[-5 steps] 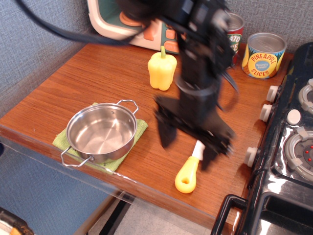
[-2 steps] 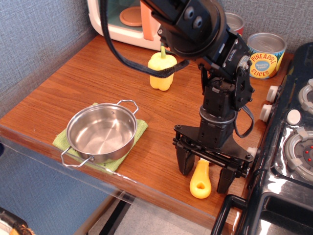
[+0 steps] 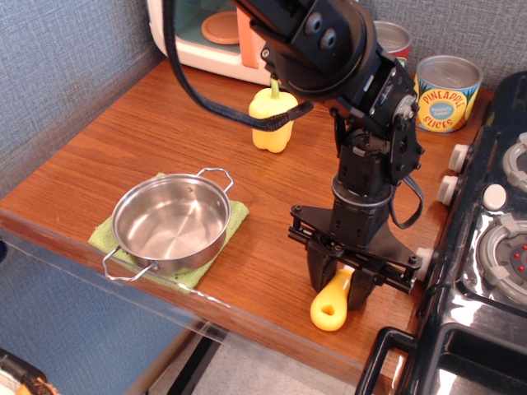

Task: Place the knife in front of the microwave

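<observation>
The gripper [image 3: 339, 286] was down near the front edge of the wooden counter [image 3: 148, 140], fingers clamped on the knife [image 3: 332, 304] with its yellow handle poking out below. The microwave [image 3: 216, 37] sat way at the back, well apart. A yellow pepper [image 3: 272, 123] stood between them, and a steel pot [image 3: 170, 224] sat on a green cloth [image 3: 235, 216] to the left

A steel pot [image 3: 170, 222] with two loop handles sits on a green cloth [image 3: 216, 248] at the wooden bench's [image 3: 123, 140] front edge. Behind the pot stands a yellow bell pepper [image 3: 272, 119]. Far right of the pepper, a pineapple slices can [image 3: 445, 93] stands beside the black toy stove [image 3: 486, 247].
</observation>
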Robot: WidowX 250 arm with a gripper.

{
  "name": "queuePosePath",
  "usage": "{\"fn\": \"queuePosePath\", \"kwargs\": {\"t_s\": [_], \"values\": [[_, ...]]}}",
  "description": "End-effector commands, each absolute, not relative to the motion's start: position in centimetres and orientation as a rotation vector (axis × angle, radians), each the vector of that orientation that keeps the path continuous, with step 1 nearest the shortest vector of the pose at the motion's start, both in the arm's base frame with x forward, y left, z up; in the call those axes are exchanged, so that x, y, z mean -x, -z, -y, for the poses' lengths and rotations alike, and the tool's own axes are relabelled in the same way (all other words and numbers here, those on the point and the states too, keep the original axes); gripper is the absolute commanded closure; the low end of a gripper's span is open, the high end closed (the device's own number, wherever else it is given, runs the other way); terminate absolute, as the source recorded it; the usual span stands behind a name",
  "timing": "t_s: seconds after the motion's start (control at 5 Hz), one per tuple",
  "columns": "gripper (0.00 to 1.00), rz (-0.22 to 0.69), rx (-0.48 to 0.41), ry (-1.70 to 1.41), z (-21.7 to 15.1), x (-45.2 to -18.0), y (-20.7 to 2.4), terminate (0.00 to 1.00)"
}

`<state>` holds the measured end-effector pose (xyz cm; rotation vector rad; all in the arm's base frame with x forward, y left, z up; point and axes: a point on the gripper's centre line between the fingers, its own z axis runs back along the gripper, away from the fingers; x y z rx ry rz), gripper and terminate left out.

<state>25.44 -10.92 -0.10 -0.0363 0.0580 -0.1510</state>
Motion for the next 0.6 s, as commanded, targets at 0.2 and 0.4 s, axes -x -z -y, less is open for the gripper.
{"fn": "queuePosePath", "kwargs": {"t_s": [0.2, 0.4], "values": [[1.00, 0.037, -0.028, 0.224, 8.9, -25.9, -5.4, 0.00], [1.00, 0.129, -0.072, 0.154, 4.0, -27.1, -10.0, 0.00]]}}
